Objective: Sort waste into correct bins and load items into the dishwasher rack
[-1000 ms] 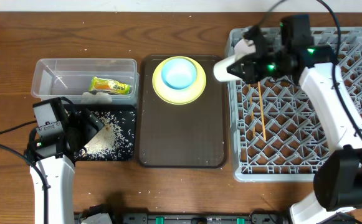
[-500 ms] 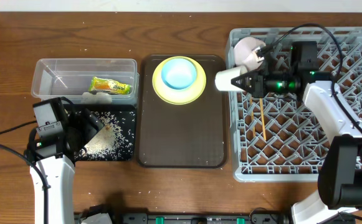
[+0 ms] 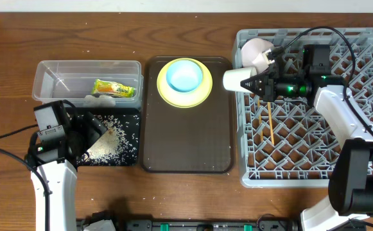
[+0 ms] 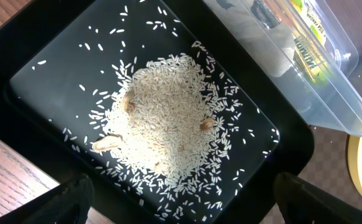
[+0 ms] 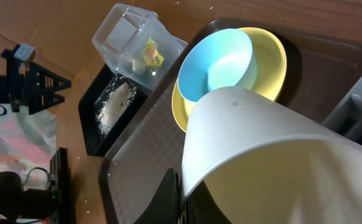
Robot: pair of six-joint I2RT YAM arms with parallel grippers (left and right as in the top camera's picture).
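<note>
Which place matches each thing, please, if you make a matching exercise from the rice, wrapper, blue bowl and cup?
Things:
1. rice
2. wrapper
3. blue bowl
4. cup

Places:
A. in the right gripper
B. on the plate
C. in the black tray
D. in the tub

Pairs: 1-C, 2-D, 3-B, 4-A

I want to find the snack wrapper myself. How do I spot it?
Look at the clear plastic tub at the table's left end. Inside lies the snack wrapper, green, yellow and orange, unlike the white tissue beside it.
</note>
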